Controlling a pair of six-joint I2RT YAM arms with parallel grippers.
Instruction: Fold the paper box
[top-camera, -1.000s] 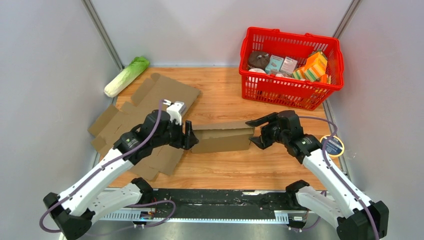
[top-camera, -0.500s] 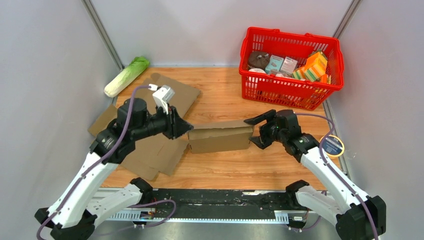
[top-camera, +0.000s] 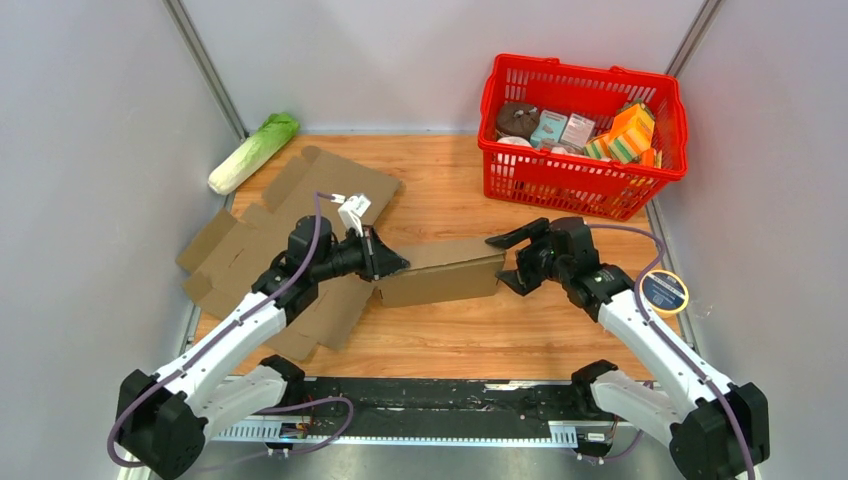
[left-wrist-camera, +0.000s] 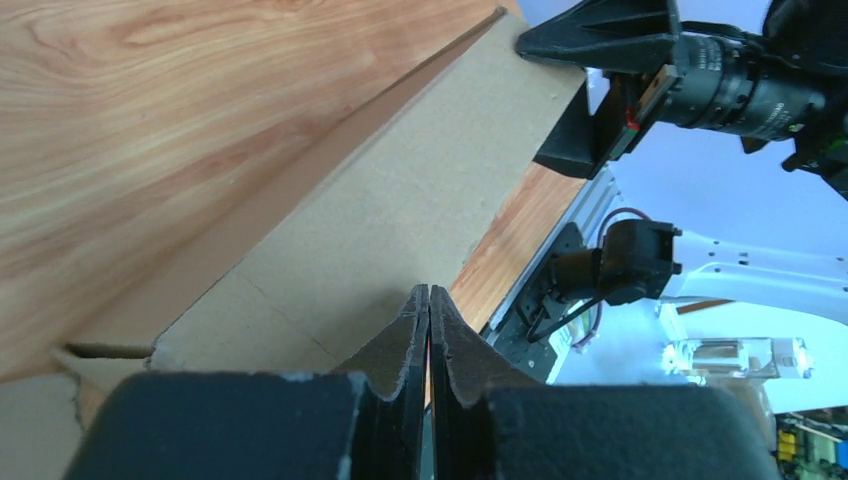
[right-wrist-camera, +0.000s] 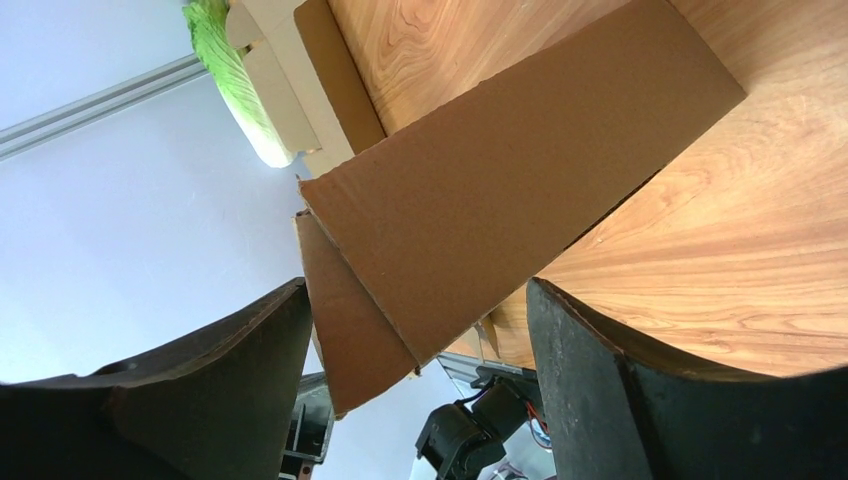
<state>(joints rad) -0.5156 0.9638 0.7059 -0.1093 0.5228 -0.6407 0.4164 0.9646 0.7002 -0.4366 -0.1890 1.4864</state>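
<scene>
So the paper box (top-camera: 440, 272) sits roughly mid-worktop (top-camera: 450, 335), lying long-ways left to right and only partly folded. The left gripper (top-camera: 398, 265) is pinched right shut, fingers (left-wrist-camera: 400, 340) pressed together at the box's left end, and I can't make out any cardboard between them. The right gripper (top-camera: 498, 262) is wide open, one finger either side of the box's right end, not squeezing it. A flat cardboard sheet (top-camera: 330, 185) lies near the left edge, a cabbage (top-camera: 252, 152) in the far left corner, and a red basket (top-camera: 570, 185) far right.

Brown paper box (top-camera: 440, 275), red basket (top-camera: 560, 185), green-and-white cabbage (top-camera: 250, 153), light wood-grain table (top-camera: 440, 195), black fingers (right-wrist-camera: 640, 400)
</scene>
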